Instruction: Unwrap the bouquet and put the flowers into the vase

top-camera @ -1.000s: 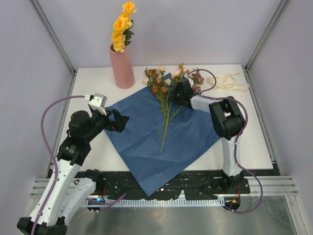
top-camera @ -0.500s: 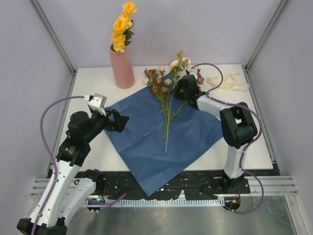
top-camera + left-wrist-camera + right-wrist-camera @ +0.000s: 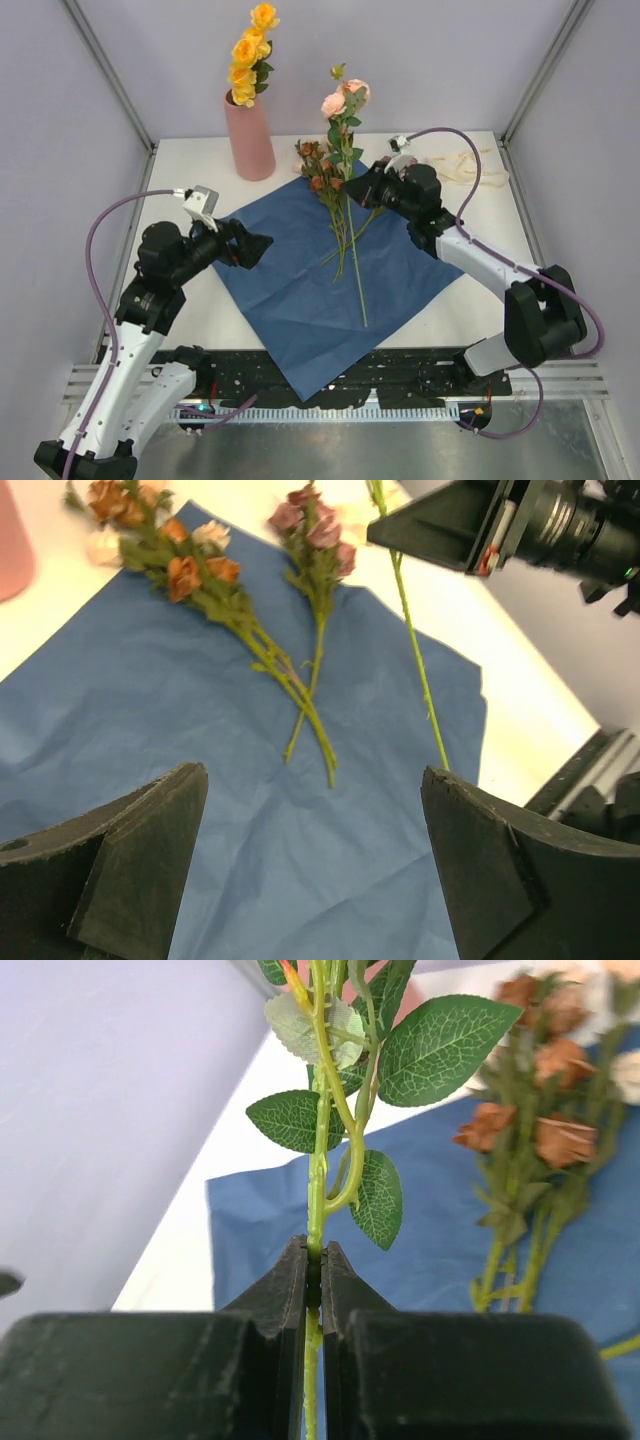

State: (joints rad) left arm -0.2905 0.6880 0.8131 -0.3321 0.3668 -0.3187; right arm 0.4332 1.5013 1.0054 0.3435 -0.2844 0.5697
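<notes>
The blue paper [image 3: 300,290] lies unfolded and flat on the table. My right gripper [image 3: 358,187] [image 3: 314,1260] is shut on the green stem [image 3: 320,1140] of a peach-pink rose [image 3: 345,97], holding it raised and nearly upright, with its lower end over the paper. Rust-brown sprigs [image 3: 322,165] [image 3: 185,575] and a mauve stem [image 3: 315,530] lie on the paper's far part. The salmon-pink vase [image 3: 250,135] stands at the back left with yellow flowers [image 3: 247,55] in it. My left gripper [image 3: 255,245] [image 3: 312,780] hovers open over the paper's left side, holding nothing.
The cream ribbon [image 3: 470,165] lies loose at the back right of the white table. The paper's near corner hangs over the table's front edge [image 3: 310,385]. Grey walls close in the back and both sides.
My right gripper has shut on the peach-pink rose stem and lifted it off the paper, swinging it upright while the elbow moved out to the right. The left arm has barely moved.
</notes>
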